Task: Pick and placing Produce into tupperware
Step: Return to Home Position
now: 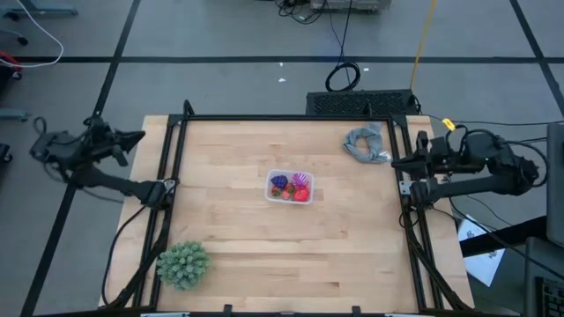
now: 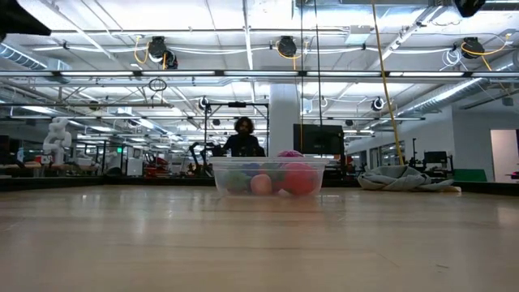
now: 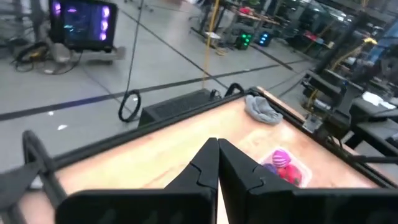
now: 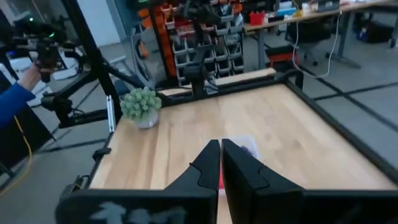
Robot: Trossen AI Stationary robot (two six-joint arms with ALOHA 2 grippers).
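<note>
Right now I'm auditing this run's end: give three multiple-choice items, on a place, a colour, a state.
1. The tupperware stands: A) at the table's middle B) at a corner C) on the floor.
2. The large spiky ball is: A) red B) green C) blue.
3. The left gripper and right gripper are: A) open B) shut on fruit C) shut, empty.
1A, the high view shows it; 2B, plainly green; 3C, each wrist view shows fingers pressed together, nothing between.

Right claw (image 4: 219,144) pinched together, wooden table (image 4: 186,140), green spiky ball (image 4: 142,104) — far corner
</note>
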